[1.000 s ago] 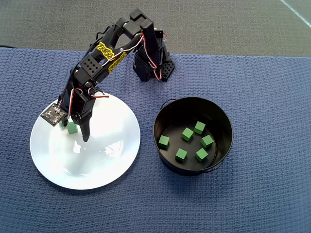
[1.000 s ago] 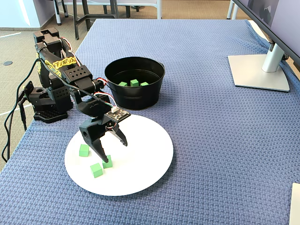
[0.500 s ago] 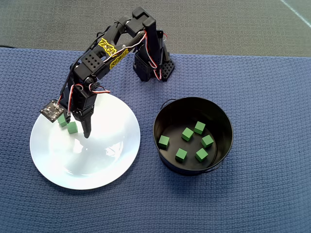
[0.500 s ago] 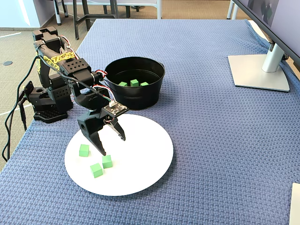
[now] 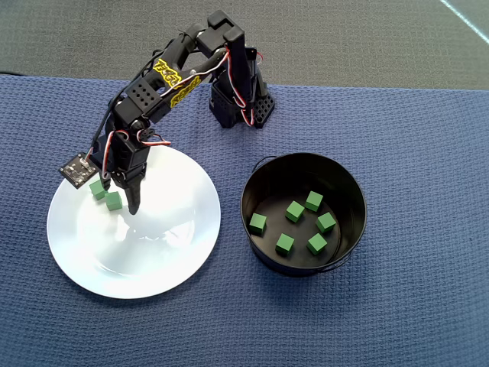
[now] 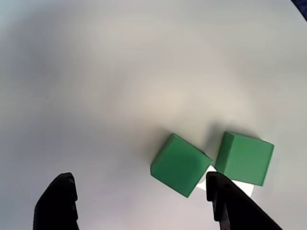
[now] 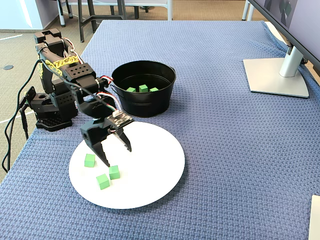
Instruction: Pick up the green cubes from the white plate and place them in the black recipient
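your gripper [image 7: 117,155] hangs over the white plate [image 7: 150,185], jaws spread wide and holding nothing; in the fixed view one fingertip points down close to the plate surface, the other sits higher toward the plate's middle. in the wrist view both black fingertips [image 6: 57,201] frame the bottom edge, well apart.

three green cubes lie on the plate in the fixed view: one alone near the plate's left edge [image 7: 89,160], two close together lower down [image 7: 114,172] [image 7: 103,181]. the wrist view shows two of them [image 6: 180,164] [image 6: 244,157] almost touching, just beside the right-hand fingertip. from overhead you see only two cubes on the plate [image 5: 114,200] [image 5: 98,189], next to the finger.

the black recipient [image 5: 351,191] stands on the blue woven cloth [image 7: 225,130], beside the plate and not touching it. six green cubes rest on its floor [image 5: 295,212].

a monitor stand [image 7: 280,75] sits at the far right of the fixed view.
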`<action>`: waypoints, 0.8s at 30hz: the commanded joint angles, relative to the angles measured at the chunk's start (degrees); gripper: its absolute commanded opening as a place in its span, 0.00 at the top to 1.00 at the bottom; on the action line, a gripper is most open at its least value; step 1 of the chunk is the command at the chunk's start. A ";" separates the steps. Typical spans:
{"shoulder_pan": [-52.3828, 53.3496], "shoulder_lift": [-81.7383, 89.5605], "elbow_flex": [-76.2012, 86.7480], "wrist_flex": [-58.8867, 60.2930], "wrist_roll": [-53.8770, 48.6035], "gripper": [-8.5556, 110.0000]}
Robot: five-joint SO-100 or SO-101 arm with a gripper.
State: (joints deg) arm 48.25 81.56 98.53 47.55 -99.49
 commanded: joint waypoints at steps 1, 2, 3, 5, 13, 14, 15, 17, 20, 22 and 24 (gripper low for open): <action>1.41 3.08 1.41 -3.43 -0.70 0.69; 1.67 2.81 1.76 -4.04 -0.70 0.69; 1.85 2.55 1.93 -4.66 -0.62 0.69; 1.93 2.20 2.02 -4.83 -0.44 0.69; 2.46 0.00 1.58 -6.15 0.00 0.69; 2.46 -0.35 1.41 -6.15 0.00 0.69; 2.46 -0.70 1.23 -6.15 0.00 0.69; 2.46 -1.32 1.14 -6.24 0.00 0.69; 2.46 -2.11 1.23 -6.68 0.00 0.69; 2.46 -2.37 1.32 -6.94 0.00 0.69; 2.46 -2.55 1.41 -7.21 -0.09 0.69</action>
State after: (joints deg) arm 50.45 78.75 100.63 41.22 -99.49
